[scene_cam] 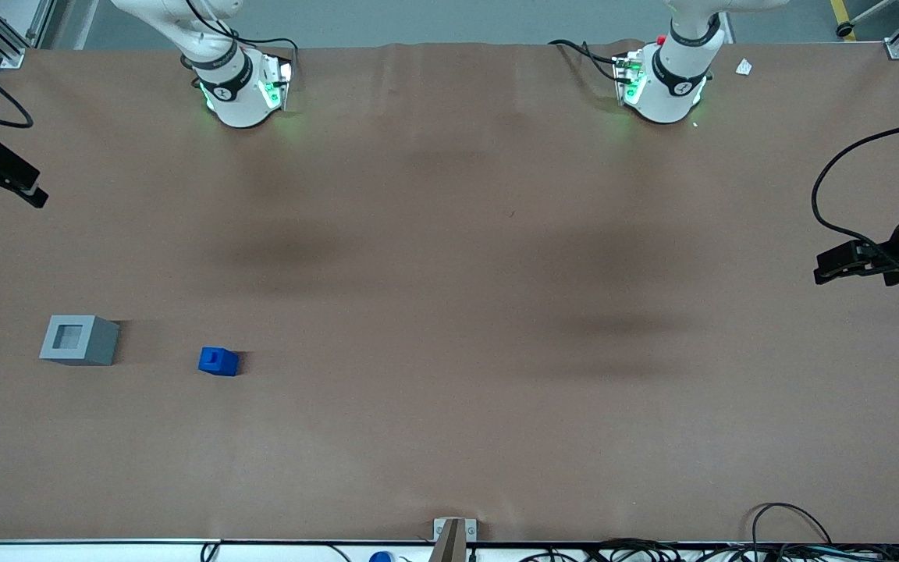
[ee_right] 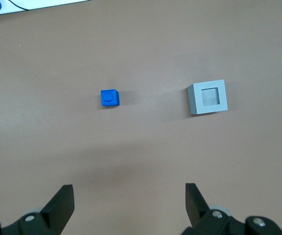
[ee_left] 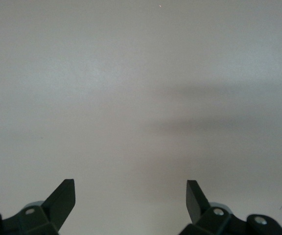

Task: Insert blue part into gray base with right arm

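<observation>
White right arm (scene_cam: pixel 223 78), black hand (ee_right: pixel 129 203)

Front overhead; wrist views face tabletop (scene_cam: pixel 449 312)

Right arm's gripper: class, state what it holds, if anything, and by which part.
Nothing. The gripper is open and empty, high above the table; the blue part and gray base sit apart, untouched.
</observation>
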